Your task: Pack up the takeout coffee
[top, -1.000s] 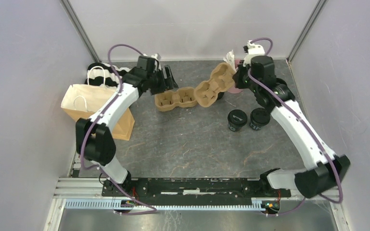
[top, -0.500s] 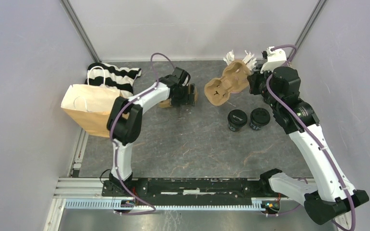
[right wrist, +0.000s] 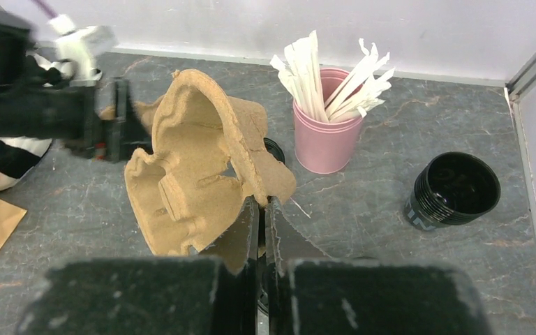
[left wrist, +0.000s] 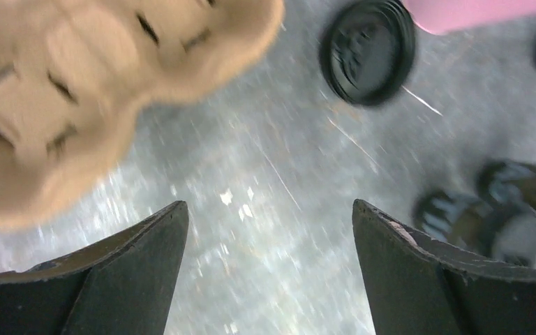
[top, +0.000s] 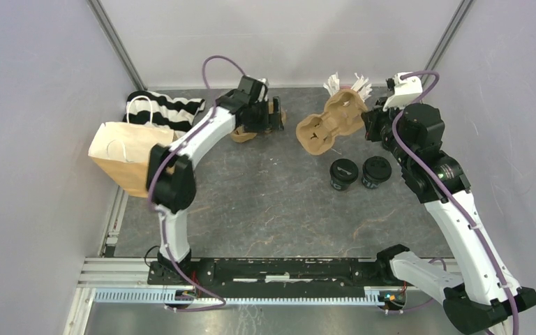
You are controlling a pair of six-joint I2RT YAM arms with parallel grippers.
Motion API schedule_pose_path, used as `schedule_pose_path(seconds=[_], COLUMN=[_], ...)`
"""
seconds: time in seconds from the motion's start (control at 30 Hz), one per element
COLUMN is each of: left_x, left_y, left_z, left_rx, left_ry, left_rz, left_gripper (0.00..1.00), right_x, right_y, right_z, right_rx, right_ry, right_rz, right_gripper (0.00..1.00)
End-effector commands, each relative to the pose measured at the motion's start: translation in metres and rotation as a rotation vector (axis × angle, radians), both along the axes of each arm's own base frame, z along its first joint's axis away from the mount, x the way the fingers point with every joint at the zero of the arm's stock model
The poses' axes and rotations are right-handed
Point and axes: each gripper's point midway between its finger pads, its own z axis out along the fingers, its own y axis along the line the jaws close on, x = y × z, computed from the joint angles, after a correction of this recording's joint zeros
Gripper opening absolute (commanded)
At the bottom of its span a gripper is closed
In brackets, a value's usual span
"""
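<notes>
Two black lidded cups of takeout coffee (top: pixel 343 174) (top: pixel 375 172) stand side by side on the table right of centre, with no gripper touching them. They show as dark blurs (left wrist: pixel 460 216) in the left wrist view. My right gripper (top: pixel 366 118) (right wrist: pixel 262 202) is shut on the edge of a brown pulp carrier tray (top: pixel 331 122) (right wrist: pixel 195 174) and holds it tilted above the table. My left gripper (top: pixel 278 115) (left wrist: pixel 269 204) is open and empty at the back centre, facing that tray (left wrist: pixel 77 91).
A second brown tray (top: pixel 241 132) lies partly under the left arm. A pink cup of white sticks (right wrist: pixel 328 136) stands behind the held tray. A loose black lid (left wrist: pixel 368 50) and a black ribbed stack (right wrist: pixel 453 190) sit nearby. A paper bag (top: pixel 129 157) and striped cloth (top: pixel 171 108) lie at left.
The two trays have come apart. My right gripper lifted its tray to the right. My left gripper opened wider and swung to the right.
</notes>
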Motion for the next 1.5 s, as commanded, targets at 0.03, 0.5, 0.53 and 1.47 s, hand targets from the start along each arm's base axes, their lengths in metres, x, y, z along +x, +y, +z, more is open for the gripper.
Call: schedule_pose_path(seconds=[0.03, 0.5, 0.53, 1.47], left_x=[-0.072, -0.154, -0.157, -0.185], left_y=[-0.013, -0.003, 0.000, 0.025], left_z=[0.135, 0.257, 0.259, 0.271], left_rx=[-0.423, -1.070, -1.076, -1.082], left_ry=[-0.086, -0.232, -0.241, -0.300], left_rz=[-0.032, -0.047, -0.037, -0.022], left_gripper=[0.94, 0.86, 0.85, 0.64], right_x=[0.000, -0.007, -0.007, -0.011], right_y=[0.003, 0.056, 0.054, 0.063], right_z=[0.010, 0.033, 0.034, 0.033], right_rx=[0.094, 0.650, 0.670, 0.787], right_ry=[-0.027, -0.025, -0.029, 0.011], right_rz=[-0.018, 0.126, 0.117, 0.144], right_gripper=[0.00, 0.00, 0.00, 0.00])
